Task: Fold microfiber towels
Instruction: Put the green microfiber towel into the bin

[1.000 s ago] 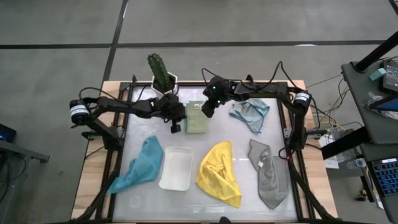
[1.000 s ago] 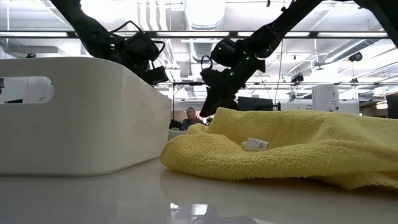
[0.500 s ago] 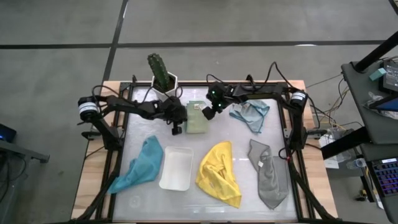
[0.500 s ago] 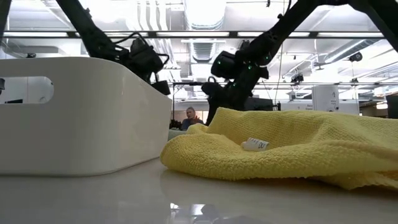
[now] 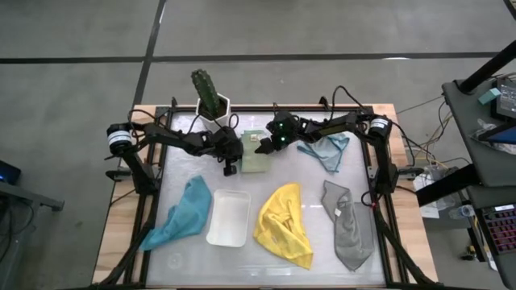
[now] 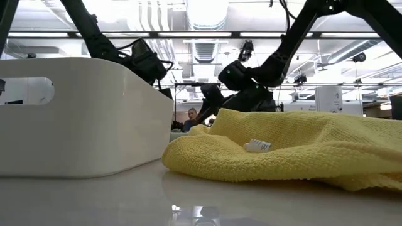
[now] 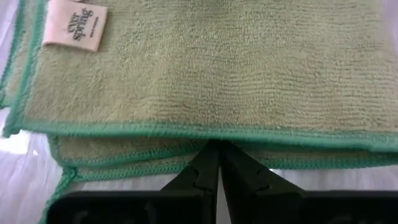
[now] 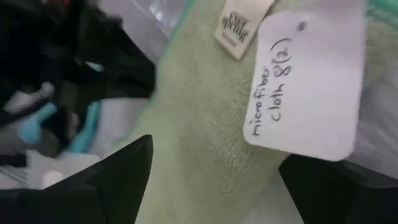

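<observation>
A pale green towel (image 5: 256, 153), folded into a small rectangle, lies flat at the table's far middle; a brand tag (image 7: 74, 25) and a white paper label (image 8: 305, 81) sit on top. My left gripper (image 5: 230, 164) is shut at the towel's left edge. My right gripper (image 5: 265, 145) stands open just over the towel's top near the label; whether it touches, I cannot tell. The teal (image 5: 185, 213), yellow (image 5: 284, 225), grey (image 5: 348, 227) and light blue (image 5: 325, 147) towels lie crumpled on the table. My left gripper meets the hemmed edge of the folded towel's upper layer (image 7: 217, 135) with its shut fingertips (image 7: 205, 163). It comes slanting down from the table's left. The tips lie over the hem of the layer beneath. Whether any cloth is pinched between them does not show.
A white tray (image 5: 228, 217) stands between the teal and yellow towels, near the low camera (image 6: 81, 119). A potted cactus (image 5: 210, 93) stands at the far edge, just behind the green towel. Cables run along the table's far side.
My right gripper has sunk toward the green towel and rolled, and its arm now lies lower and flatter over the far side. My left gripper has come down a little at the towel's left edge. The towels have stayed where they were.
</observation>
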Motion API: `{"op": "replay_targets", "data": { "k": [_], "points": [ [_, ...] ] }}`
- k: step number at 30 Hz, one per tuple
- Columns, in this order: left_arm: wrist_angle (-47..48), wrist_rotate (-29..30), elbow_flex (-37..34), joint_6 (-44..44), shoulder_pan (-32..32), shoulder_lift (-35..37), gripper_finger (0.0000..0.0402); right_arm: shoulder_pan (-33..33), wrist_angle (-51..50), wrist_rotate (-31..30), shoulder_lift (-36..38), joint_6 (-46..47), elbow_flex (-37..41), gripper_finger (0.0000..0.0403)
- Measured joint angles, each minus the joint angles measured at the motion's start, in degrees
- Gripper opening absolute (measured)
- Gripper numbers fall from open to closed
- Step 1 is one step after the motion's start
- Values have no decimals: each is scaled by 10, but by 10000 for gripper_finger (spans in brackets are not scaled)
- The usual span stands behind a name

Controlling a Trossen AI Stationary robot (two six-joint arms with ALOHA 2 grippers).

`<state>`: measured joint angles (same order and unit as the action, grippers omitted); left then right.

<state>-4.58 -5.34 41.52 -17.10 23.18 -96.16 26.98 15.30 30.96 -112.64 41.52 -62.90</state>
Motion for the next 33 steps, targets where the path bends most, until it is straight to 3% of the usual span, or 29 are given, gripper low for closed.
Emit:
{"op": "replay_targets", "data": {
  "k": [5,15,24,33],
  "points": [
    [0,0,0,1,0,0,3,0,45,-10,-2,17,8,300],
    [-6,0,0,2,0,0,3,-16,78,-32,-19,-4,3,183],
    [13,3,-1,2,0,21,3,-15,106,-39,-14,-19,4,23],
    [121,91,-1,-23,0,137,3,-15,103,-44,49,-18,6,16]
  ]
}}
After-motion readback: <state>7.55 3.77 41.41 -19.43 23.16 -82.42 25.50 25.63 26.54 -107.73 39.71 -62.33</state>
